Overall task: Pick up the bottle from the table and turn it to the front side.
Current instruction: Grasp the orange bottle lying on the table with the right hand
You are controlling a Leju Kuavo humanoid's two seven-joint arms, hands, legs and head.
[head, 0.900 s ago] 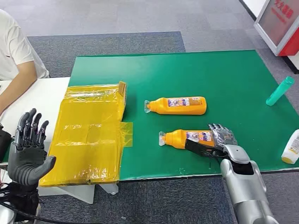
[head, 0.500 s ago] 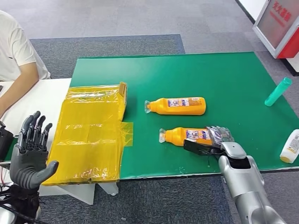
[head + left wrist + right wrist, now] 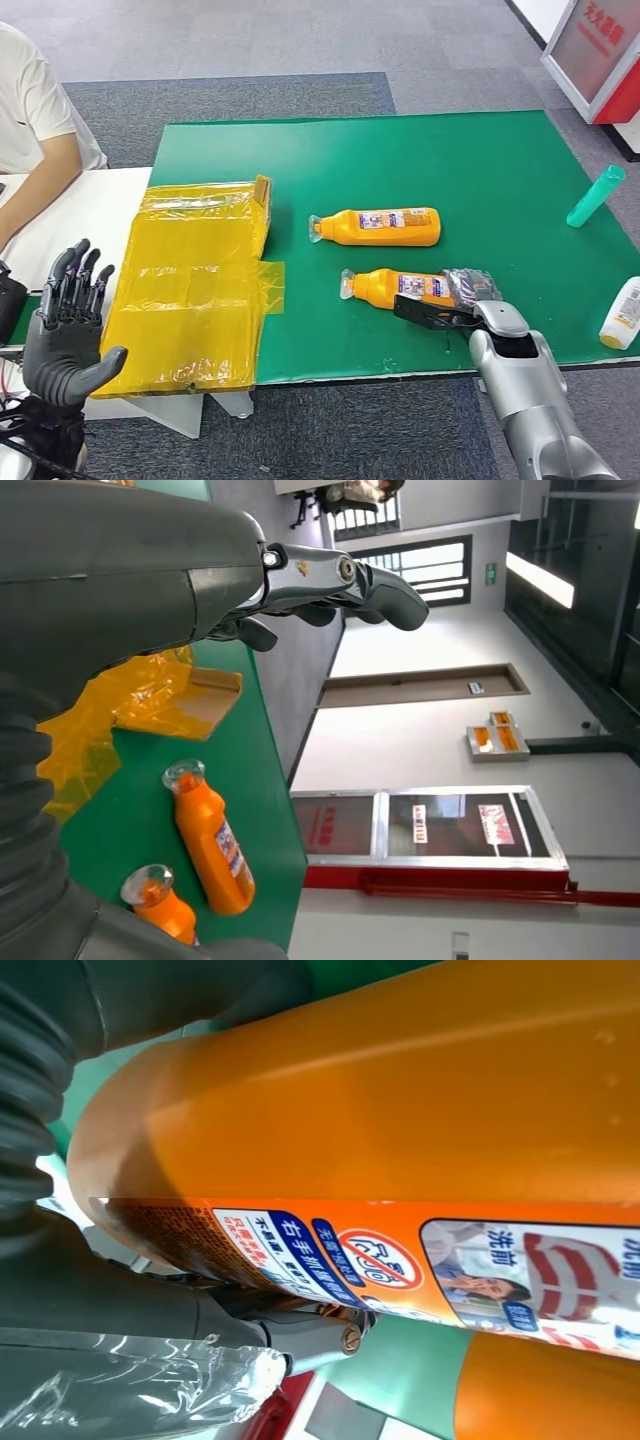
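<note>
desk [image 3: 483, 170] w/ green mat. near orange bottle [image 3: 396, 289] lies on its side close to front edge, clear cap pointing twd robot's left, label facing up. right hand [image 3: 460, 298] is at bottle's base end: thumb along the near side, plastic-wrapped fingers [image 3: 472, 284] over the far side, closed around the body. right wrist view confirms contact, orange body and label pressed against palm. can't tell if bottle is lifted off mat or resting on it.

second orange bottle [image 3: 377, 226] lies parallel, further back, apart from the first, untouched.

left hand [image 3: 66, 330] raised off desk's left front corner, palm fwd, fingers spread, holds nothing.

yellow plastic-wrapped flat box [image 3: 192, 285] on left part of desk. teal tube [image 3: 598, 196] near right edge, white bottle [image 3: 620, 316] at right front corner. person in white shirt [image 3: 34, 100] seated far left, forearm on white surface.
</note>
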